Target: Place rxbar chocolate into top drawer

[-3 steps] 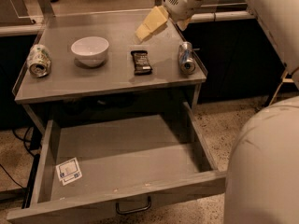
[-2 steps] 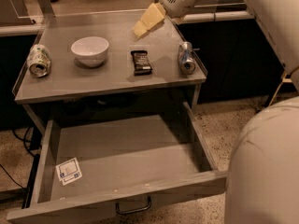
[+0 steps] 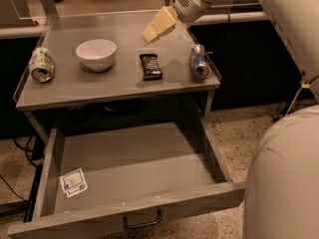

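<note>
The rxbar chocolate (image 3: 150, 66), a small dark flat bar, lies on the grey table top (image 3: 124, 81) between a white bowl and a silver can. My gripper (image 3: 153, 30) hangs in the air above the table, just behind and above the bar, not touching it and holding nothing. The top drawer (image 3: 129, 168) is pulled wide open below the table top. It holds only a small white sticker (image 3: 73, 182) at its front left. Its dark wire handle (image 3: 142, 220) shows on the front.
A white bowl (image 3: 96, 54) stands left of the bar. A silver can (image 3: 199, 61) lies to its right near the table's right edge. Another can (image 3: 41, 63) lies at the far left. My white arm and body (image 3: 284, 173) fill the right side.
My gripper has moved slightly sideways, at about the same height above the table. The bar, bowl, cans and drawer have not moved.
</note>
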Controlling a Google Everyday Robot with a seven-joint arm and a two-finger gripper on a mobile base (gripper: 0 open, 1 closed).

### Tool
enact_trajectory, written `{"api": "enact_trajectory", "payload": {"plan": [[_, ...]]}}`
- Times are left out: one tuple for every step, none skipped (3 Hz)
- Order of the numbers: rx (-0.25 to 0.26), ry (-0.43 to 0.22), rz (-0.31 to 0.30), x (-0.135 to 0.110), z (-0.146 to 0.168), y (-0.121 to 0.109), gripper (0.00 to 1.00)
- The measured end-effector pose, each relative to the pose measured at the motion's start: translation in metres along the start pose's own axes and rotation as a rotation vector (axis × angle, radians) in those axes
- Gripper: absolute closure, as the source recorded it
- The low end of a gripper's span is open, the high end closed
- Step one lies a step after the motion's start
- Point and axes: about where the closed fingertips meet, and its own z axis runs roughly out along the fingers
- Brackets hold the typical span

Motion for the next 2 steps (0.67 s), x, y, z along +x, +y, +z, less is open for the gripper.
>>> {"api": "enact_trajectory", "payload": {"plan": [[-0.084, -0.076, -0.085, -0.012, 0.014, 0.002, 0.00], [-0.144, -0.133, -0.185, -0.024, 0.025, 0.007, 0.00]]}}
